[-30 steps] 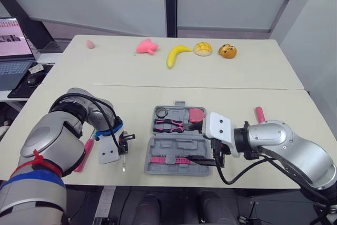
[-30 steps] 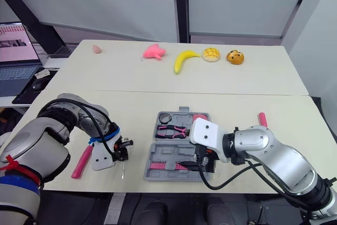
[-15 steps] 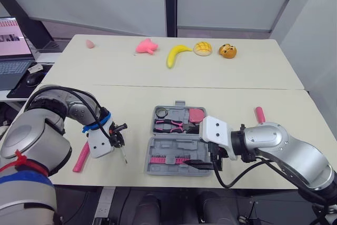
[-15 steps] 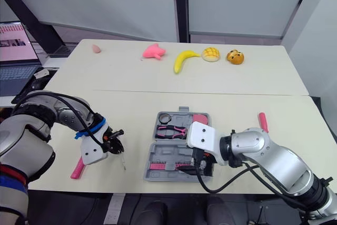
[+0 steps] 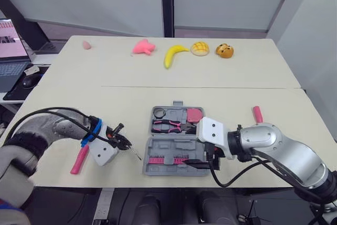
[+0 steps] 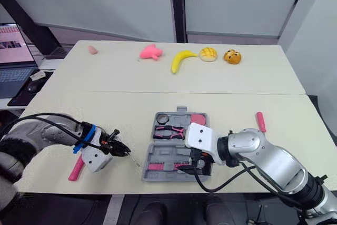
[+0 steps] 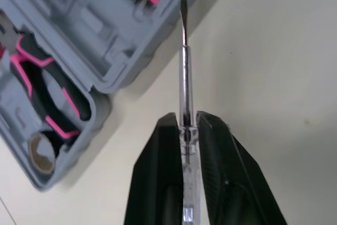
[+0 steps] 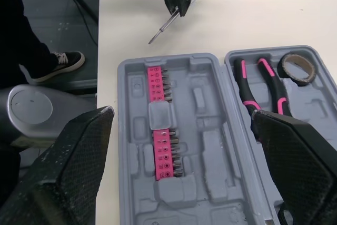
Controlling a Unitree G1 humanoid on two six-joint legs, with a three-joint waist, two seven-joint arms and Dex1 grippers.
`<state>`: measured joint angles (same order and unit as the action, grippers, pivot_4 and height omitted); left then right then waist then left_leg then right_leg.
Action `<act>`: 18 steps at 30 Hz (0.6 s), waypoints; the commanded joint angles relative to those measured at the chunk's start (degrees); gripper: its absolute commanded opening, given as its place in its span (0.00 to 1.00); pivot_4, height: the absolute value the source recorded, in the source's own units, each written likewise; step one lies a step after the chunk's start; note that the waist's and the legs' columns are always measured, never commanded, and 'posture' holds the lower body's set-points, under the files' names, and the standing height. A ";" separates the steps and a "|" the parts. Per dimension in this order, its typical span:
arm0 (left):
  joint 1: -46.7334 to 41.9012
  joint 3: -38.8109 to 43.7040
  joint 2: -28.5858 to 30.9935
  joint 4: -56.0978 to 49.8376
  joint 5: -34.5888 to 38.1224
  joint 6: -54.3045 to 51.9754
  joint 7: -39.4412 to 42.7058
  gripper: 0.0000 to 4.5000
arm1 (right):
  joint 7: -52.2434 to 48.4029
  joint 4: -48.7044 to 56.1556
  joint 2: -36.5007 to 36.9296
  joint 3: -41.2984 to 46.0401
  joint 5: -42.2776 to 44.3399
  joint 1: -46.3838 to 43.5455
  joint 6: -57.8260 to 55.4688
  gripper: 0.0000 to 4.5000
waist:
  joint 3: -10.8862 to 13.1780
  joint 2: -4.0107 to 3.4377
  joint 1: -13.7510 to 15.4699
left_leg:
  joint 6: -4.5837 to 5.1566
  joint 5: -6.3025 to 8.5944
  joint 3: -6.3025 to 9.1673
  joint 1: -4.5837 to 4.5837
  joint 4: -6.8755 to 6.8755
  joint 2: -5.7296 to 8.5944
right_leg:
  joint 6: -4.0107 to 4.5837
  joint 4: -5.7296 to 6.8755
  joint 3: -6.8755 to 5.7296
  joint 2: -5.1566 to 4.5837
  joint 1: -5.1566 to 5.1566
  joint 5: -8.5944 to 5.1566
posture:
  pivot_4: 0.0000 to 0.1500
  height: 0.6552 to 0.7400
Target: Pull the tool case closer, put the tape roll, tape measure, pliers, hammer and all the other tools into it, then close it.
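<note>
The grey plastic tool case (image 5: 169, 148) lies open at the table's near edge. Black-and-pink pliers (image 5: 167, 126), a dark tape roll (image 5: 160, 113) and a square pink tool (image 5: 195, 115) sit in its far half, and a pink strip of bits (image 8: 160, 125) in its near half.

At 9 o'clock of the case, the left gripper (image 7: 185, 122) is clamped on the clear handle of a slim metal-shafted screwdriver (image 7: 182, 72), with the tip aimed at the case. The right gripper (image 8: 181, 113) hangs over the near half with its fingers spread wide, gripping nothing.

The likely trouble is the blade catching the case's rim and shoving the light case, or the 2 grippers meeting over the same half.

The left wrist view shows the pinch and the tip just short of the rim. The head views show 2 pink-handled tools outside the case: 1 (image 5: 80, 158) at 9 o'clock beyond the left gripper, 1 (image 5: 257, 114) at 3 o'clock.
</note>
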<state>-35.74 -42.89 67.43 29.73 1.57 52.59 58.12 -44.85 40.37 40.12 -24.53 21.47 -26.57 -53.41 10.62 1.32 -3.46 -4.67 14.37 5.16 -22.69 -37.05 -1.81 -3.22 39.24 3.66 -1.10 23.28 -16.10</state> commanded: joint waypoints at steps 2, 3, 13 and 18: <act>10.39 10.43 7.07 -19.83 17.34 -32.53 2.93 0.03 | 0.28 0.73 -0.81 0.12 -0.58 -0.92 1.63 1.00 | 0.01 0.00 -0.13 | 0.00 0.00 0.00 0.05 -0.01 0.00 | 0.03 0.14 0.00 0.01 0.01 -0.02 | 1.00 0.83; 12.49 12.58 7.90 -23.10 19.12 -37.95 2.66 0.03 | 0.22 0.58 -0.91 -0.01 -0.69 -1.03 1.82 1.00 | 0.01 0.01 -0.15 | 0.00 0.00 0.02 0.07 -0.02 0.00 | 0.04 0.21 -0.01 0.02 0.01 -0.04 | 1.00 0.83; 26.57 35.05 -0.27 -40.05 38.43 -86.24 -18.50 0.03 | -0.32 -0.93 -1.85 -1.38 -2.34 -2.60 3.08 1.00 | 0.02 0.00 0.14 | 0.01 0.00 -0.02 0.23 0.00 0.00 | 0.08 0.31 0.03 0.06 -0.02 -0.09 | 1.00 0.83; 26.35 42.24 -11.65 -43.35 40.62 -100.21 -32.89 0.03 | -0.47 -1.63 -2.32 -2.01 -3.22 -3.28 3.19 1.00 | 0.01 0.01 0.23 | 0.01 0.00 -0.01 0.21 0.00 0.01 | 0.10 0.26 0.03 0.04 -0.02 -0.08 | 1.00 0.83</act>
<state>-8.82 -3.99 57.28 -11.25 40.70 -43.70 29.70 -45.02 37.95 37.93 -26.39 18.82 -28.86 -51.48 10.63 1.33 -3.23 -4.66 14.37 5.16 -22.49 -37.05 -1.80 -3.12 39.50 3.69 -1.06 23.26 -16.18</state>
